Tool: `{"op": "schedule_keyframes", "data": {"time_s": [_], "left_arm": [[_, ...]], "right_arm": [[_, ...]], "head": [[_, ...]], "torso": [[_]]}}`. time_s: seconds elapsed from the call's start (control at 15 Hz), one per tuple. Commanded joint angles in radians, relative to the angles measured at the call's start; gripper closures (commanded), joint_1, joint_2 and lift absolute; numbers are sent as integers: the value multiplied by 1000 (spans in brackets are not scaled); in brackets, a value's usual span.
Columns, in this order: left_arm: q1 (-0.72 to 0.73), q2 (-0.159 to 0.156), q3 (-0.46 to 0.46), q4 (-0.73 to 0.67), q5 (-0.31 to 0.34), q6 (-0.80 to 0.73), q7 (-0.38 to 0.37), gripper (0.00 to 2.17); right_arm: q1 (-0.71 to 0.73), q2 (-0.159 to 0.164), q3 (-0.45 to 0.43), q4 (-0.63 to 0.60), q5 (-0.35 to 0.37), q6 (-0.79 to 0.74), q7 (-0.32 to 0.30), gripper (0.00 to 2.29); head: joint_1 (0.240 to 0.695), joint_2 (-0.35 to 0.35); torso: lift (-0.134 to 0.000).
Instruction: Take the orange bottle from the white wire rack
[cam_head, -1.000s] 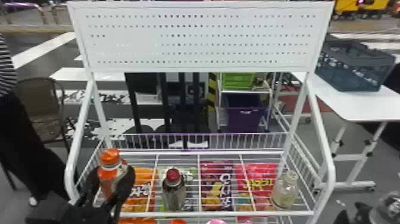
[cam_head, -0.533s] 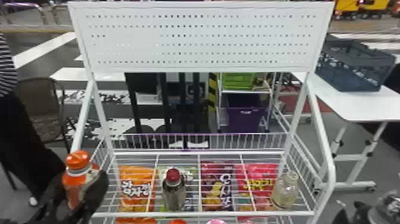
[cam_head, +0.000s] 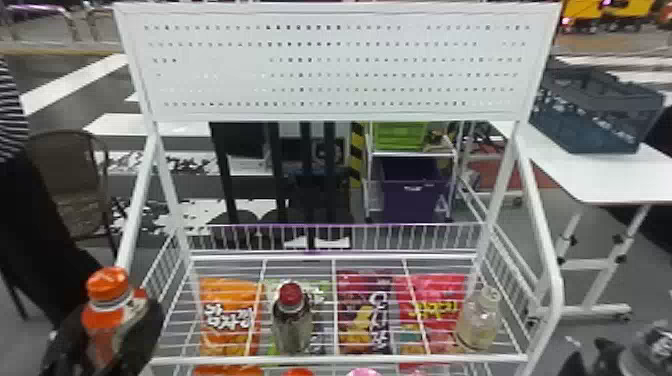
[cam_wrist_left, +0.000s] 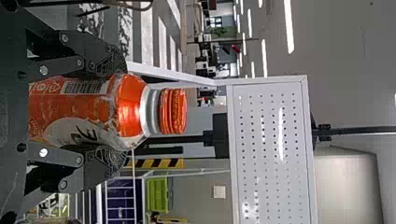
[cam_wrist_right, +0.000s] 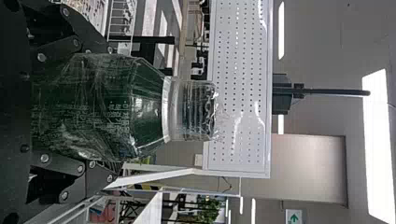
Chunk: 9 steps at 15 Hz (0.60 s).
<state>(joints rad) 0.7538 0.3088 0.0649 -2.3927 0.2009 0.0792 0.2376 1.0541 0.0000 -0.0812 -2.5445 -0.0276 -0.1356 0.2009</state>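
Note:
In the head view my left gripper (cam_head: 102, 335) is shut on the orange bottle (cam_head: 107, 285), just outside the left side of the white wire rack (cam_head: 340, 357). The bottle stands roughly upright, its orange cap above the fingers. The left wrist view has the left gripper (cam_wrist_left: 116, 112) with a finger on each side of the orange bottle (cam_wrist_left: 88, 105). My right gripper (cam_head: 625, 357) is at the bottom right corner of the head view, right of the rack. In the right wrist view the right gripper (cam_wrist_right: 109, 114) is closed around a dark green bottle (cam_wrist_right: 93, 107) with a clear-wrapped cap.
On the rack shelf stand a red-capped bottle (cam_head: 292, 320) and a pale bottle (cam_head: 477, 320). Snack bags, including an orange one (cam_head: 230, 320), lie below the wires. A white table (cam_head: 595, 175) with a dark basket (cam_head: 590, 115) is at right, a chair (cam_head: 70, 185) at left.
My left gripper has carried the orange bottle leftward and toward the robot, from over the rack's left end to outside its left side. The right gripper has stayed put.

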Motion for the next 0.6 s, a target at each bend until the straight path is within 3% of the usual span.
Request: {"op": "schedule_keyframes", "data": {"time_s": [0.0,0.53], "left_arm": [[-7,-5,0,6,0,0,-1,2145],[-25,-10,0,27,2,0,0,2145]], "right_arm": [[-2,1,0,1,0,0,0,974],[-12,1,-6,6,-11,12,0,974]], "head": [[499,0],[499,0]], "torso": [[0],[0]]}}
